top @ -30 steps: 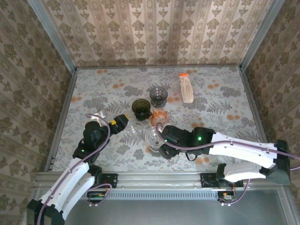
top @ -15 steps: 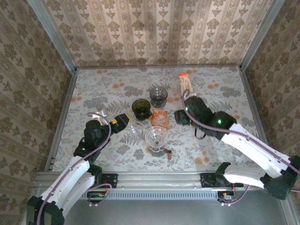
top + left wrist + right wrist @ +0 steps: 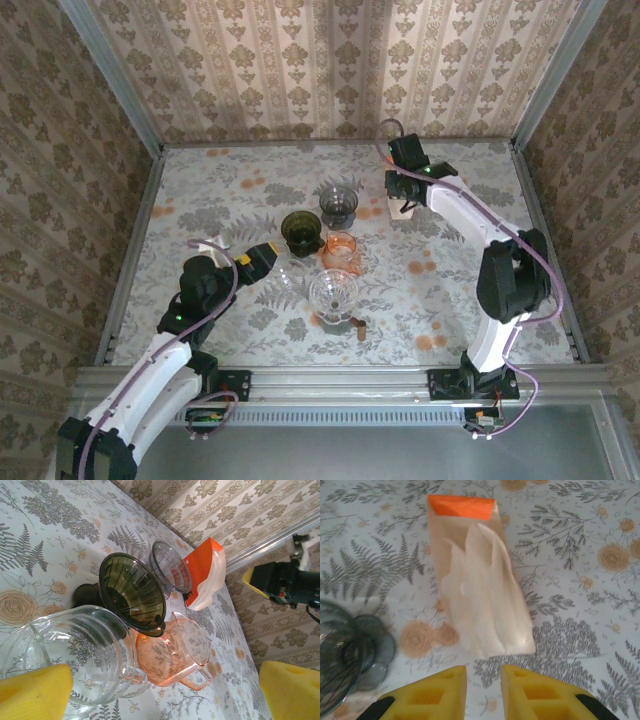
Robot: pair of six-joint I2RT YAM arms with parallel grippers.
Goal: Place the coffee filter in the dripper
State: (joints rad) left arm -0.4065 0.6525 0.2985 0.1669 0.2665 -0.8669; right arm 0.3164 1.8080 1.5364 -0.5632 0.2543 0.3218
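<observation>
Paper filters (image 3: 400, 196) lay in their orange-topped pack at the far counter (image 3: 220, 190), the right gripper (image 3: 403, 180) poised over them, well apart from the 3 drippers.

Left wrist: the left gripper (image 3: 165, 685), released, framed the clear jug (image 3: 85, 655).

Right wrist: the right gripper's pads (image 3: 427, 696) stood nearly closed, empty; they should spread wider, then pinch 1 loose filter edge.

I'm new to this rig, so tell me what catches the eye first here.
The right gripper hovers nearly closed just short of the pack of coffee filters lying at the table's far right. Mid-table clusters three drippers: dark green, smoky grey and clear. The left gripper waits beside them.
</observation>
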